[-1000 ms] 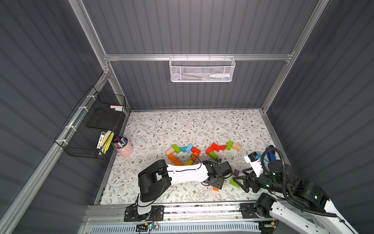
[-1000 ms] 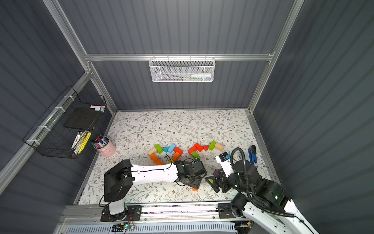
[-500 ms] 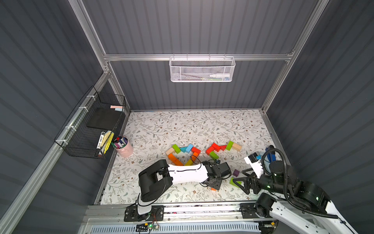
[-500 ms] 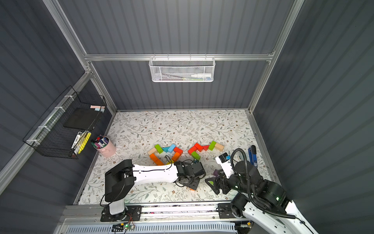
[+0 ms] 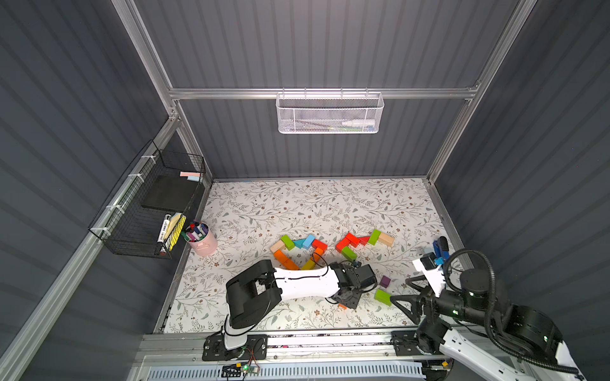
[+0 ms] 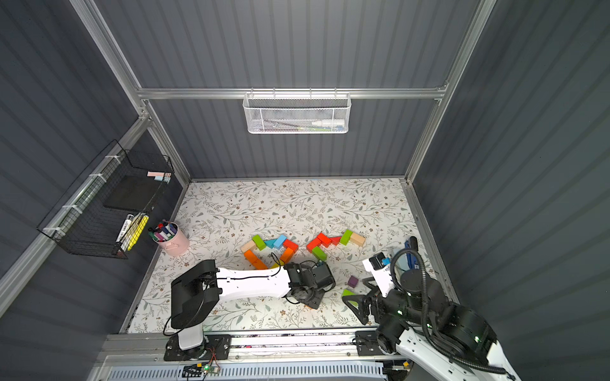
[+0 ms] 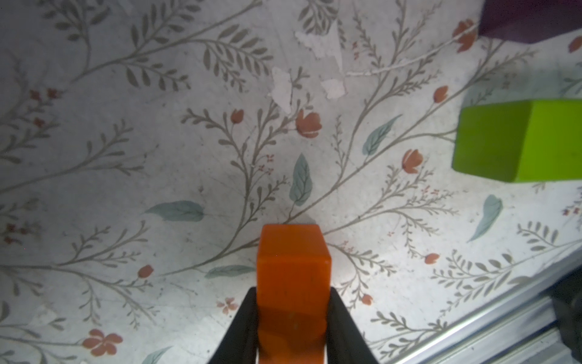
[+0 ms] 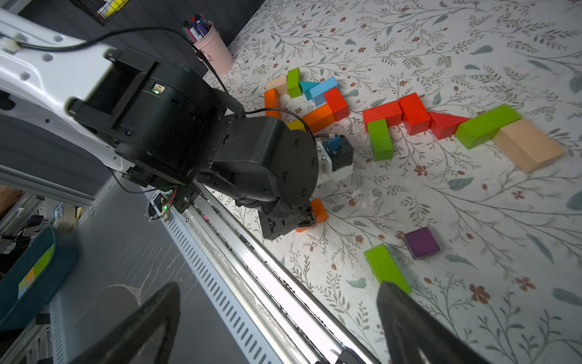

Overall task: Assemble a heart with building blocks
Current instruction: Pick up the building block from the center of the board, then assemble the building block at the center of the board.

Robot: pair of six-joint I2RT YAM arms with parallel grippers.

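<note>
The left gripper (image 7: 293, 299) is clamped onto an orange block (image 7: 293, 261), with a black finger pressed flat against each side. It's close to the front edge of the worktop (image 5: 297, 204), a bit right of the middle. Honestly can't tell if the block sits on the floral surface or is a hair off it. In both top views only a sliver of orange peeks out from under the wrist. Just past it toward the right edge there's a loose green block (image 7: 516, 141) lying flat. A purple cube (image 7: 529, 19) sits a little further back, near the green one but not touching it. The right gripper (image 8: 278, 286) has its jaws spread wide with nothing between them, hanging over the front edge near the front right corner. One finger looks right next to that green block, but it's actually well above it. The rest of the building blocks sit around the middle of the worktop in two groups with a gap between them. The left group (image 5: 297, 250) is a loop of tan, green, teal, blue, red, orange and yellow pieces, and the left arm hides its front end. The right group (image 5: 359, 242) is a bent row of red bricks, a red wedge, a green brick and a tan one, plus another green brick sticking out toward the front. There's a pink cup (image 5: 201, 242) of markers by the left edge and a blue stapler (image 5: 440, 247) by the right edge.
</note>
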